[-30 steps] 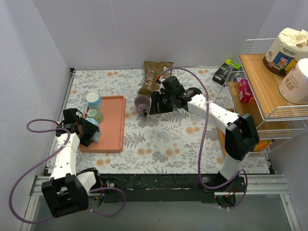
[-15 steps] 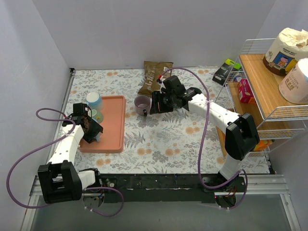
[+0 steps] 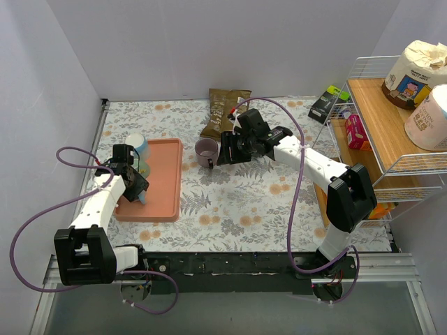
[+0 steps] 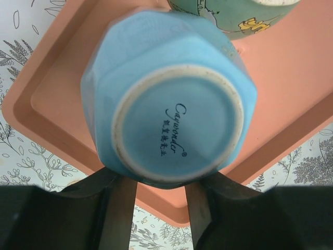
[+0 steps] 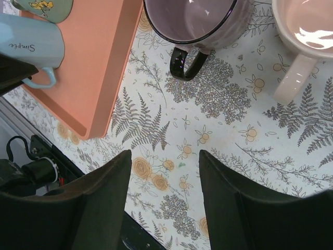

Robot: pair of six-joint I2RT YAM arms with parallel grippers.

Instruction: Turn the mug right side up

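Note:
A light blue mug (image 4: 171, 104) stands upside down on the orange tray (image 4: 291, 94), its stamped base toward the left wrist camera. It also shows in the top view (image 3: 142, 198) and the right wrist view (image 5: 28, 47), handle toward my left gripper. My left gripper (image 4: 160, 190) (image 3: 136, 188) is open against the mug's near side, with its fingertips hidden behind the mug. My right gripper (image 5: 165, 156) (image 3: 223, 150) is open and empty above the cloth, beside an upright purple mug (image 5: 190, 21) (image 3: 206, 150).
A green mug (image 3: 137, 167) and another blue mug (image 3: 136, 144) share the tray (image 3: 164, 181). A white mug (image 5: 307, 31) stands right of the purple one. A brown bag (image 3: 223, 108) lies at the back. A wire shelf rack (image 3: 377, 125) stands at the right.
My left arm has moved only slightly over the tray's left edge, staying at the upside-down blue mug. The right arm and the mugs have not moved.

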